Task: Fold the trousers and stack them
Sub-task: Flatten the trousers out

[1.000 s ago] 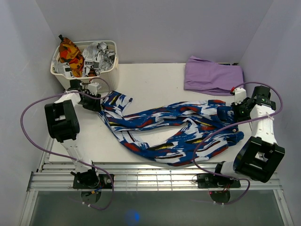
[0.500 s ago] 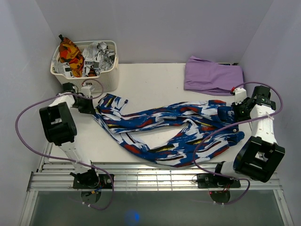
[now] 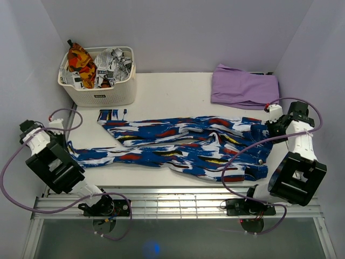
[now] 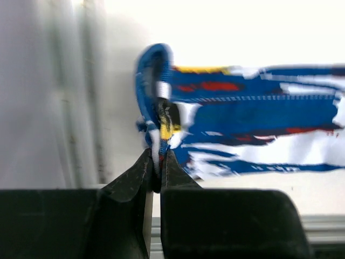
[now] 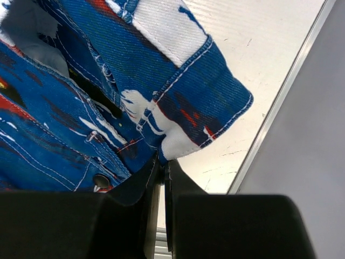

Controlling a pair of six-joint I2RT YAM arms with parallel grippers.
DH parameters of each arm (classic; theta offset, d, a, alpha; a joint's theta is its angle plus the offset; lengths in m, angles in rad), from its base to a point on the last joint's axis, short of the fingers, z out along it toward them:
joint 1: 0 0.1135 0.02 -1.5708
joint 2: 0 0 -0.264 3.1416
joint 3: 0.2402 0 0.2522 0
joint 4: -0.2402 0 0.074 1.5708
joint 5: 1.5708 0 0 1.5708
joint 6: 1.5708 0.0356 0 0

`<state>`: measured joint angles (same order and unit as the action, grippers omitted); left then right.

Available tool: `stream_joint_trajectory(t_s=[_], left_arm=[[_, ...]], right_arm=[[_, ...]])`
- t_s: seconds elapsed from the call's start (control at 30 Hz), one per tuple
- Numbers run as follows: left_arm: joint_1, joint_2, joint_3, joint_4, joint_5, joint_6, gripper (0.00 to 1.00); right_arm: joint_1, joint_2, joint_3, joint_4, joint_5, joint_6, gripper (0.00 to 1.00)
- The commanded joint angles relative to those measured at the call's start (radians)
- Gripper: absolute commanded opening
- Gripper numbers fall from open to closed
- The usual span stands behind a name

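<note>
The blue streaked trousers (image 3: 178, 145) lie stretched out lengthwise across the table (image 3: 172, 91), waist at the right, legs to the left. My left gripper (image 3: 63, 141) is at the table's far left edge, shut on the hem of the near leg. In the left wrist view the fingertips (image 4: 148, 170) pinch the folded hem (image 4: 156, 108). My right gripper (image 3: 269, 128) is at the right edge, shut on the waistband. The right wrist view shows the waistband corner (image 5: 188, 102) held between the jaws, with a metal button (image 5: 100, 179) beside them.
A cream basket (image 3: 102, 97) with orange-red and black-and-white clothes stands at the back left. A folded lilac garment (image 3: 245, 86) lies at the back right. Side walls stand close to both arms. Metal rails (image 3: 172, 202) run along the near edge.
My left gripper has moved left and nearer with the leg hem, pulling the bunched trousers out long and flat. The right gripper has stayed almost still on the waistband.
</note>
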<state>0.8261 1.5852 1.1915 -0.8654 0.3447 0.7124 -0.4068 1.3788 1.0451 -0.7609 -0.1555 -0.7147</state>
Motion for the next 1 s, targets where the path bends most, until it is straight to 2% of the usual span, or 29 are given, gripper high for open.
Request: stream_joint_trajectory(t_s=[0.0,0.17,0.27,0.33,0.37,0.4,0.47,0.57,0.7,0.8,0.97], left_arm=[[-0.018,-0.007,-0.133,-0.052,-0.026,0.12,0.0],[-0.018,0.03,-0.136,-0.096,0.071,0.176,0.13],[-0.025,0.036,-0.064,-0.168,0.176,0.24,0.35],[-0.054,0.039,0.006,-0.227,0.212,0.265,0.67],[-0.062,0.036,0.032,-0.245,0.24,0.304,0.91],[-0.086,0.03,0.057,-0.251,0.288,0.305,0.94],[-0.117,0.021,0.149,-0.251,0.341,0.302,0.96],[-0.208,0.051,0.252,-0.232,0.392,0.288,0.97],[-0.33,0.119,0.278,-0.1,0.395,0.25,0.97],[-0.386,0.188,0.272,0.024,0.367,0.19,0.96],[-0.464,0.288,0.28,0.12,0.337,0.153,0.95]], right_arm=[[-0.01,0.02,-0.011,-0.012,0.016,-0.025,0.08],[-0.013,0.043,-0.004,-0.046,0.017,-0.051,0.08],[-0.013,0.057,0.049,-0.1,-0.05,-0.074,0.1],[-0.013,0.077,0.107,-0.153,-0.072,-0.092,0.23],[-0.017,0.1,0.13,-0.173,-0.073,-0.095,0.4],[-0.021,0.109,0.154,-0.198,-0.078,-0.095,0.52],[-0.044,0.127,0.235,-0.216,-0.101,-0.097,0.79],[-0.061,0.152,0.343,-0.241,-0.127,-0.107,0.94],[-0.061,0.23,0.443,-0.264,-0.153,-0.079,0.93],[-0.059,0.33,0.519,-0.294,-0.216,-0.028,0.88],[-0.038,0.454,0.598,-0.406,-0.386,0.006,0.84]])
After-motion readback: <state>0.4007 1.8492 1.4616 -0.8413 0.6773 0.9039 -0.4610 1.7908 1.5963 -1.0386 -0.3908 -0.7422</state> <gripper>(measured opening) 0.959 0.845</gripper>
